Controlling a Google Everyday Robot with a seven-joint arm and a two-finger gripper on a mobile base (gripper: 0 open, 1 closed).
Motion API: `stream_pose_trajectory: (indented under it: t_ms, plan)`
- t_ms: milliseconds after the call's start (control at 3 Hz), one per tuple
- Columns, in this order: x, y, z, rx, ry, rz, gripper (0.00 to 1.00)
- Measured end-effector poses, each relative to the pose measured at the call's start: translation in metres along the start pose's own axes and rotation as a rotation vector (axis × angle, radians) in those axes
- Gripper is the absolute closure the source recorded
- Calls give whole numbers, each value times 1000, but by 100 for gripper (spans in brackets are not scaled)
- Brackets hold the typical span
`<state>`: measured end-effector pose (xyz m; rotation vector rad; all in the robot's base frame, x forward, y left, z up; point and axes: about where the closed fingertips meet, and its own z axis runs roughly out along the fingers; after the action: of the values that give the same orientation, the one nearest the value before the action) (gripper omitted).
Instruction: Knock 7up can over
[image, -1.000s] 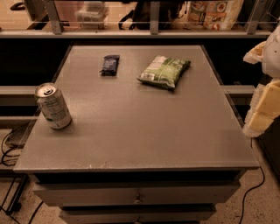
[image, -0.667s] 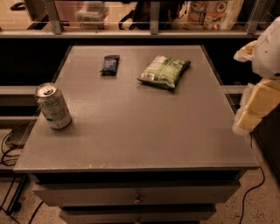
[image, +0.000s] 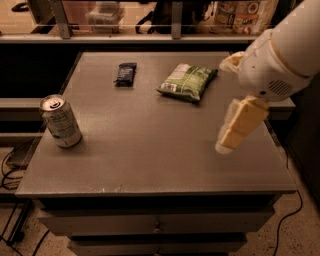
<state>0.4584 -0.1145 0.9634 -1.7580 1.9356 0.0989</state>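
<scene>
Pale silver aluminium 7up can (image: 61, 121) with green print: upright, near left edge of grey counter (image: 150, 160). Small dark wrapped bar (image: 125, 73) and green-white snack bag (image: 188, 81) lie toward the back. Cream hand (image: 226, 144) hangs over the right side, well apart from can; open or closed, cannot tell.

A single camera looks down steeply from above the near edge of the flat grey square table (image: 150, 150), facing its far edge at 12 o'clock. It sits close enough that the tabletop fills most of the view (drawer fronts show at 6 o'clock). The pale silver-and-green cylindrical 7up can (image: 61, 122) stands at 9 o'clock. The cream two-finger gripper (image: 227, 142) hangs at 3 o'clock.
</scene>
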Motion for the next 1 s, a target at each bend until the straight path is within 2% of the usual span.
stream_pose_trajectory:
  t_ms: [333, 667, 1000]
  plan:
    - [-12, 1, 2, 1, -35, -4, 0]
    - [-12, 1, 2, 1, -35, -4, 0]
    - [-40, 3, 21, -43, -78, -72, 0]
